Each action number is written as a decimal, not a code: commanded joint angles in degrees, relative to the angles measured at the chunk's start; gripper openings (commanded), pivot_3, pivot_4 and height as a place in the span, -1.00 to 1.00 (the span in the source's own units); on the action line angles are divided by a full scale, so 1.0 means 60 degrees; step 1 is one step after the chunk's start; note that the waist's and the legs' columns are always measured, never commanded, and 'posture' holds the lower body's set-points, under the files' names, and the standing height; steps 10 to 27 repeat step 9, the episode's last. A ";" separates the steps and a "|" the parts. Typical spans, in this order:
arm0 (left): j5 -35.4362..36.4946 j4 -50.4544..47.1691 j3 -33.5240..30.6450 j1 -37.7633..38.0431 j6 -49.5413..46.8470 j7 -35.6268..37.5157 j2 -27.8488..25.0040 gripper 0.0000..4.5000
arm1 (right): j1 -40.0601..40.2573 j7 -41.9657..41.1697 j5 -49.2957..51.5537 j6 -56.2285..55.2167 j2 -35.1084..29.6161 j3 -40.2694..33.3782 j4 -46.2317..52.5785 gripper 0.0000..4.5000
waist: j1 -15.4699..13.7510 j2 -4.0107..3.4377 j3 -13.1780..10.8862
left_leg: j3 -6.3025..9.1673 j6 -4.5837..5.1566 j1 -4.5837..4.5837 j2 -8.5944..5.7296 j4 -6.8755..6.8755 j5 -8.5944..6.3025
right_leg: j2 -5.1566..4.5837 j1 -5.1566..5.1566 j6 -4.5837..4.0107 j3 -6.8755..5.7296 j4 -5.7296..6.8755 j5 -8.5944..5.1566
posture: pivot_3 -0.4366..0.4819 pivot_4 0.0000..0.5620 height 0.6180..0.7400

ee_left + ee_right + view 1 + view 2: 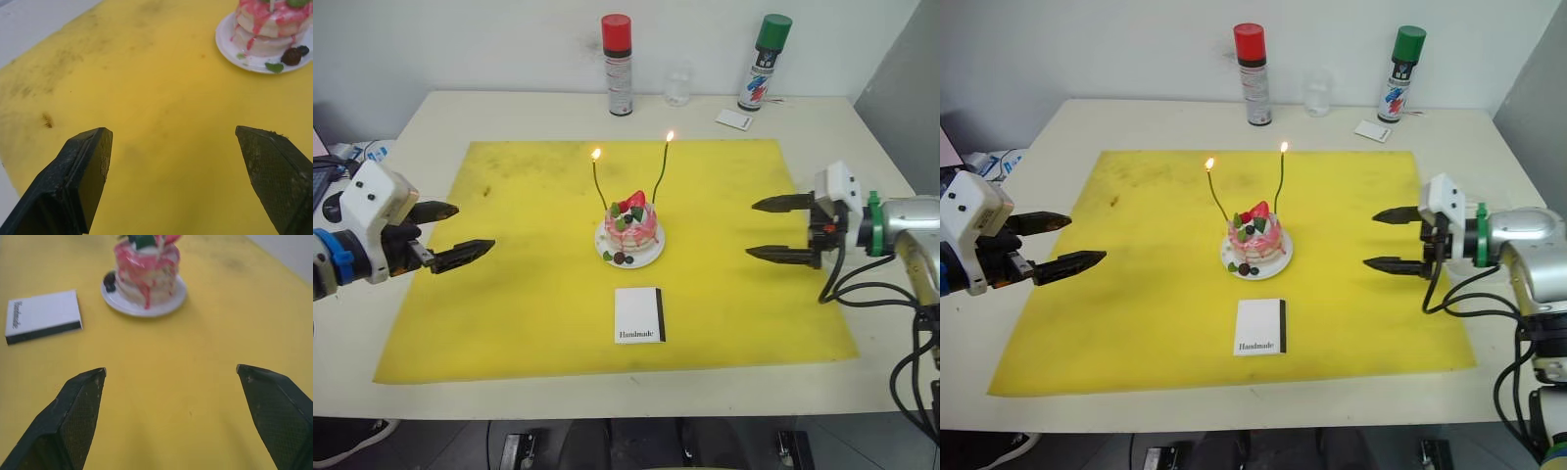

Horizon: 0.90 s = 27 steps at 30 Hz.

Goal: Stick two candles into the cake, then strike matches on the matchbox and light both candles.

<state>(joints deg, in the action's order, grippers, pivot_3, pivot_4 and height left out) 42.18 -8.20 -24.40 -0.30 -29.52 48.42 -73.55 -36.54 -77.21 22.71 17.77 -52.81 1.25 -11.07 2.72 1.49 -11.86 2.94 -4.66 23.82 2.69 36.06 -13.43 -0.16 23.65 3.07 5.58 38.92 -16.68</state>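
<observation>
Both candles (596, 186) upright in cake (631, 227), lit, mat centre; thin, bendy, fragile, pinch low near base. Matchbox (639, 314) just nearer. Left gripper (448, 233), right gripper (781, 229) spread wide, empty, well apart.

Yellow mat (519, 294) on white table (431, 117); red-capped can (618, 65), green-capped can (763, 63), white card (734, 119) behind.

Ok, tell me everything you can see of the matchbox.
The matchbox is a flat white rectangular box with a black strip along one long edge and "Handmade" printed near one end. It looks like card. It lies flat and closed on the yellow mat, just in front of the cake on its plate, apart from it. Neither gripper touches it.
</observation>
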 commanded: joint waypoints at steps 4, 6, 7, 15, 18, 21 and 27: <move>-0.0775 0.0228 -0.0027 -0.0598 0.0247 0.0433 0.0627 0.98 | -0.0386 -0.0146 0.0013 -0.0117 -0.0018 -0.0331 -0.0127 1.00 | 0.0084 0.0001 -0.0001 | -0.0001 0.0000 0.0017 0.0002 0.0000 0.0000 | 0.0000 0.0015 0.0001 0.0001 0.0005 -0.0001 | -0.05 -0.47 1.00; -0.0949 0.0295 -0.0007 -0.0837 0.0191 0.0460 0.0724 0.98 | -0.0330 -0.0235 -0.0123 -0.0368 -0.0051 -0.0270 -0.0163 1.00 | 0.0086 0.0000 -0.0001 | 0.0000 0.0000 0.0015 0.0001 0.0005 0.0000 | 0.0000 0.0015 0.0001 0.0001 0.0012 0.0000 | -0.05 -0.47 1.00; -0.1036 0.0358 -0.0025 -0.0883 0.0157 0.0516 0.0723 0.98 | -0.0276 -0.0311 -0.0215 -0.0551 -0.0079 -0.0220 -0.0176 1.00 | 0.0085 0.0000 0.0000 | 0.0000 0.0000 0.0015 0.0001 0.0007 0.0000 | 0.0000 0.0014 0.0002 0.0001 0.0016 0.0001 | -0.05 -0.47 1.00; -0.1270 0.0416 -0.0075 -0.0864 0.0139 0.0604 0.0706 0.98 | -0.0263 -0.0355 -0.0261 -0.0606 -0.0055 -0.0216 -0.0209 1.00 | 0.0086 0.0000 0.0000 | 0.0000 0.0000 0.0012 0.0001 0.0011 0.0001 | 0.0000 0.0012 0.0005 0.0001 0.0018 0.0002 | -0.05 -0.47 1.00; -0.1270 0.0416 -0.0075 -0.0864 0.0139 0.0604 0.0706 0.98 | -0.0263 -0.0355 -0.0261 -0.0606 -0.0055 -0.0216 -0.0209 1.00 | 0.0086 0.0000 0.0000 | 0.0000 0.0000 0.0012 0.0001 0.0011 0.0001 | 0.0000 0.0012 0.0005 0.0001 0.0018 0.0002 | -0.05 -0.47 1.00; -0.1270 0.0416 -0.0075 -0.0864 0.0139 0.0604 0.0706 0.98 | -0.0263 -0.0355 -0.0261 -0.0606 -0.0055 -0.0216 -0.0209 1.00 | 0.0086 0.0000 0.0000 | 0.0000 0.0000 0.0012 0.0001 0.0011 0.0001 | 0.0000 0.0012 0.0005 0.0001 0.0018 0.0002 | -0.05 -0.47 1.00; -0.1270 0.0416 -0.0075 -0.0864 0.0139 0.0604 0.0706 0.98 | -0.0263 -0.0355 -0.0261 -0.0606 -0.0055 -0.0216 -0.0209 1.00 | 0.0086 0.0000 0.0000 | 0.0000 0.0000 0.0012 0.0001 0.0011 0.0001 | 0.0000 0.0012 0.0005 0.0001 0.0018 0.0002 | -0.05 -0.47 1.00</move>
